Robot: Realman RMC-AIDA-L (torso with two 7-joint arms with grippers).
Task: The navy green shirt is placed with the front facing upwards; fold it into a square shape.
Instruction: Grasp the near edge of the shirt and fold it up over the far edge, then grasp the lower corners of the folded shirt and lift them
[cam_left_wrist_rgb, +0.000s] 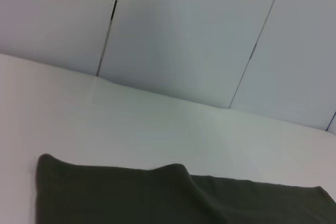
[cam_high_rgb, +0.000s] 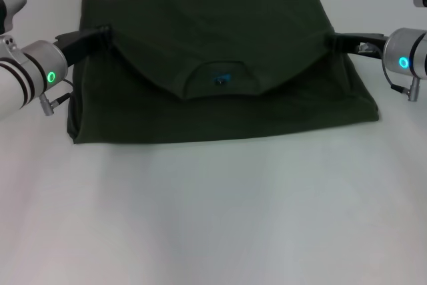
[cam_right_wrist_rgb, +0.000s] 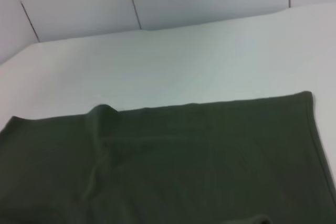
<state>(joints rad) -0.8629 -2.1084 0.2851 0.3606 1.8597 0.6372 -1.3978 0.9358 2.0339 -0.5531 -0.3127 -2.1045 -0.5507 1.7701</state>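
Note:
The navy green shirt (cam_high_rgb: 220,108) lies on the white table as a wide rectangle. An upper layer is folded toward me in a V, and the collar with its blue label (cam_high_rgb: 220,80) sits at the V's tip. My left gripper (cam_high_rgb: 101,33) is at the left corner of that folded layer, shut on the cloth. At the right corner my right gripper (cam_high_rgb: 331,41) is shut on the cloth as well. Both wrist views show the shirt (cam_left_wrist_rgb: 157,198) (cam_right_wrist_rgb: 184,166) and its far edge, without any fingers.
White table (cam_high_rgb: 213,218) stretches bare in front of the shirt. Pale wall panels (cam_left_wrist_rgb: 184,35) rise behind the table's far edge.

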